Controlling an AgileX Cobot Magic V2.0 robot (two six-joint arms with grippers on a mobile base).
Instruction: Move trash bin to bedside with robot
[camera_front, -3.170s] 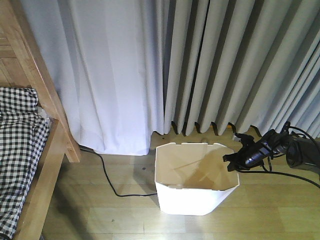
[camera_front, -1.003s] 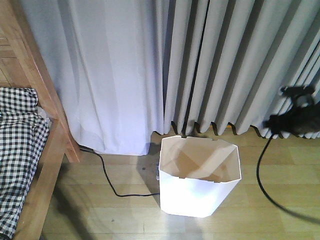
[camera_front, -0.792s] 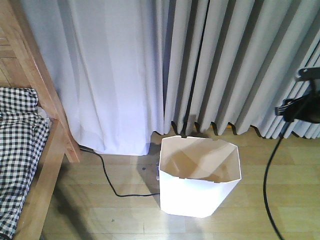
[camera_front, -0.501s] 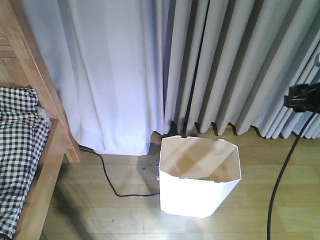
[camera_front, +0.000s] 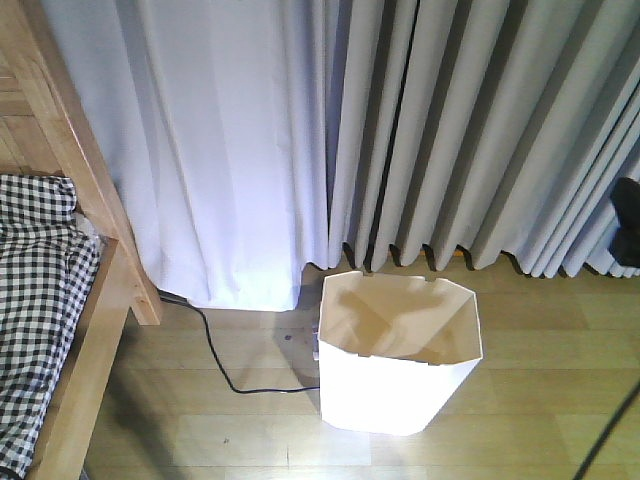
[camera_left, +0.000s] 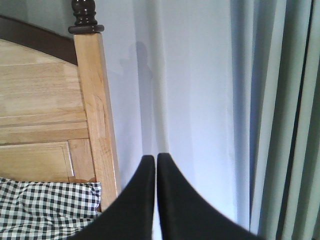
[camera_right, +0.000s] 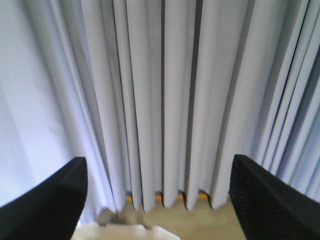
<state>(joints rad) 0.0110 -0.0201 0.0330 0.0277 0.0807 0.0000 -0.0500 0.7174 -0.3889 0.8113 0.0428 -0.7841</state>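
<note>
The white trash bin (camera_front: 400, 350) stands upright and free on the wooden floor before the curtains, its cream inside showing. The bed (camera_front: 95, 300), with a light wooden frame and black-and-white checked bedding (camera_front: 35, 300), is at the left, a gap of floor away. Only a black part of my right arm (camera_front: 628, 228) shows at the right edge, apart from the bin. My right gripper (camera_right: 158, 161) is open and empty, facing the curtains, with the bin's rim (camera_right: 125, 232) just below. My left gripper (camera_left: 156, 160) is shut and empty, pointing at the curtain right of the bed post (camera_left: 95, 100).
Pale grey curtains (camera_front: 400, 130) hang along the back wall. A black cable (camera_front: 225, 370) lies on the floor between bed and bin. Another black cable (camera_front: 612, 440) crosses the lower right corner.
My right arm has let go of the bin's right rim, risen and swung off to the right edge of the front view. The bin has stayed put over the last second.
</note>
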